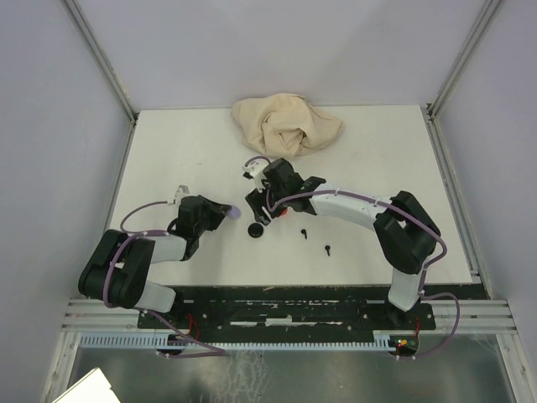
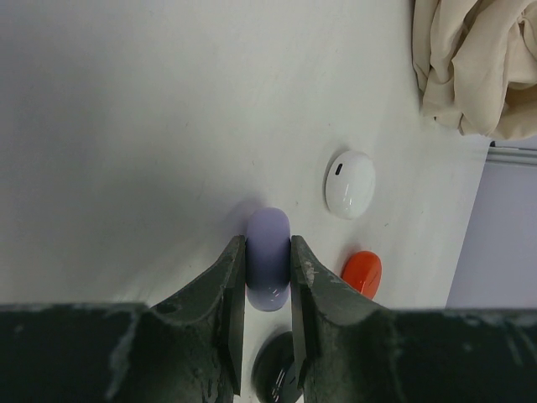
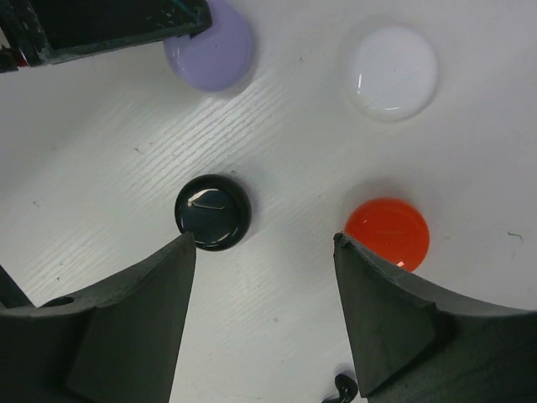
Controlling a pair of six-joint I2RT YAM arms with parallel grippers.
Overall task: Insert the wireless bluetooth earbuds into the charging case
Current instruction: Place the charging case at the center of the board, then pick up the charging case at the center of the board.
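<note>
My left gripper is shut on a lavender round charging case, gripping it by its thickness, low at the table; both show in the top view. My right gripper is open and empty, hovering over the table between a black round case and a red round case. A white round case lies beyond them. Two black earbuds lie on the table right of the black case. One black earbud shows by my right finger. No earbuds of other colours show.
A crumpled beige cloth lies at the back middle of the white table. The left gripper's finger reaches into the right wrist view beside the lavender case. Grey walls enclose the table.
</note>
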